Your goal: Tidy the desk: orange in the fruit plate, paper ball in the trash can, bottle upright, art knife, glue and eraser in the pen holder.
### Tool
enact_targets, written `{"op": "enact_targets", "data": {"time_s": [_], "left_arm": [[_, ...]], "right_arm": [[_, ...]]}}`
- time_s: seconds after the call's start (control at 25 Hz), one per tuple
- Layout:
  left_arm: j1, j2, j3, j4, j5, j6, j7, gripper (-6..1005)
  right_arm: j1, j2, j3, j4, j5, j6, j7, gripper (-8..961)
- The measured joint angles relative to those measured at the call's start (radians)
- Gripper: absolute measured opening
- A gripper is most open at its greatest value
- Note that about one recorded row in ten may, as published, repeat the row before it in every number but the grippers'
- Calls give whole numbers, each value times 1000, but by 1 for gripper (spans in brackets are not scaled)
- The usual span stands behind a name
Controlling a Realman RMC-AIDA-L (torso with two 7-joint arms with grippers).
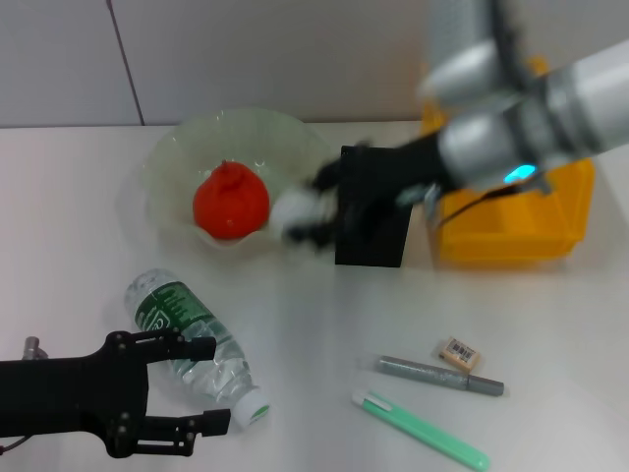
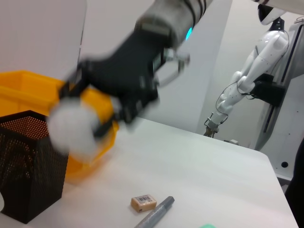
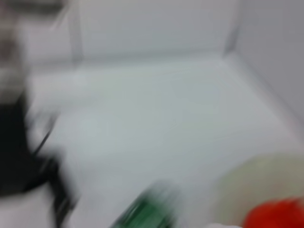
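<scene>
My right gripper point(image 1: 300, 218), clamped on the paper ball point(image 1: 292, 210), hangs between fruit plate point(image 1: 167, 167) and pen holder point(image 1: 373, 211); the trash can point(image 1: 550, 231) lies rightward, beyond the holder. Left gripper point(image 1: 201, 383) open above the toppled bottle point(image 1: 192, 339).

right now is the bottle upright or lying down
Lying down. The bottle is on its side on the table, cap toward the robot, below the open fingers of the left gripper.
</scene>
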Motion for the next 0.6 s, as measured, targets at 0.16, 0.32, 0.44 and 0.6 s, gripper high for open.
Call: {"op": "enact_targets", "data": {"time_s": [0.16,0.32,0.44,0.6], "left_arm": [[-2,-3,-3,0,-1,-7,4,842],[-9,-6,-4,0,-2,-6,5,842],[-16,-7,-4,-2,-2,-4,5,842],[-22,-10,-4,-5,-3,-5,7,842]], "right_arm": [[-71,-3,197,-46,88,-5,5,575],[-108,-22,403,-26,94,53,41,588],[-118,-37,427,-6,90,103,61,597],[-121,-78,433,74,88,196,98,610]]}}
